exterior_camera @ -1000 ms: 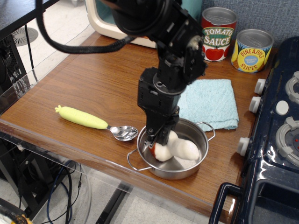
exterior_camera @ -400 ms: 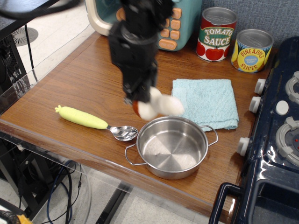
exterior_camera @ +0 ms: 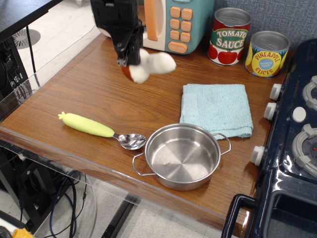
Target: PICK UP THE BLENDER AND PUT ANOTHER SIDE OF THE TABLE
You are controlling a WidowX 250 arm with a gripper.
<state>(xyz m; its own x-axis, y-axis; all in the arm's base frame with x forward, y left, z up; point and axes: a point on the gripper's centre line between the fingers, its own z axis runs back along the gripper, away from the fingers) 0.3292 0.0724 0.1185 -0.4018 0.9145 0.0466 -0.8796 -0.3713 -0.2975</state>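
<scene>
Containers first: the steel pot [exterior_camera: 182,155] stands near the front edge of the table [exterior_camera: 94,94], its bowl holding nothing but reflections, 2 wire handles showing at front left and back right. 2 cans stand at the back, a tomato sauce can [exterior_camera: 231,36] and a pineapple slices can [exterior_camera: 267,53], both lidded, contents not visible. A toy microwave [exterior_camera: 171,24] sits behind them to the left, its top cut off by the frame.

The gripper [exterior_camera: 128,58] hangs above the back left part of the table, its fingers pinching the blender [exterior_camera: 147,66] at the reddish cap end. The blender is clear of the wood, lying sideways in the air with its white stem pointing right. It appears blurred, and most of the cap is hidden behind the fingers.

A yellow-handled spoon [exterior_camera: 101,130] lies left of the pot, its bowl just beside the pot's front handle. A light blue cloth [exterior_camera: 216,107] lies flat behind the pot. The dark blue toy stove [exterior_camera: 287,144] fills the right side, cut off at the frame edge. The arm above the gripper is cut off at the top.
</scene>
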